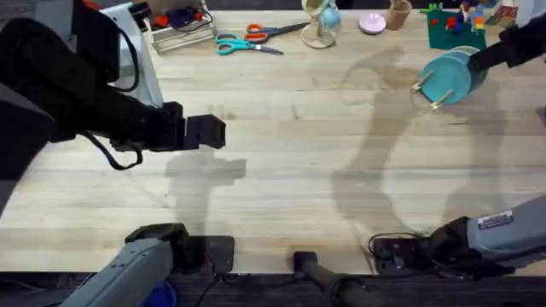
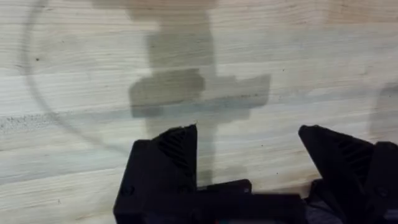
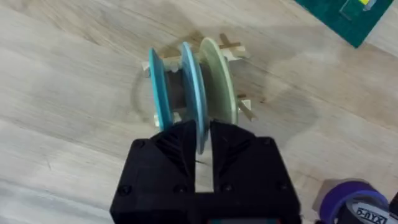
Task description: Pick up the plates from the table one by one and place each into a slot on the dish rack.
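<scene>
Plates sit upright in the dish rack (image 3: 193, 93) at far right; right end effector (image 3: 200, 146), pinching the middle pale-blue plate (image 3: 193, 87), should release gently, while left end effector (image 2: 249, 155) hangs released

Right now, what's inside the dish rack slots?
Three plates stand on edge in the dish rack: a teal plate, a sky-blue plate pinched by the right gripper, and a pale green plate. The plates hide part of the rack.
</scene>
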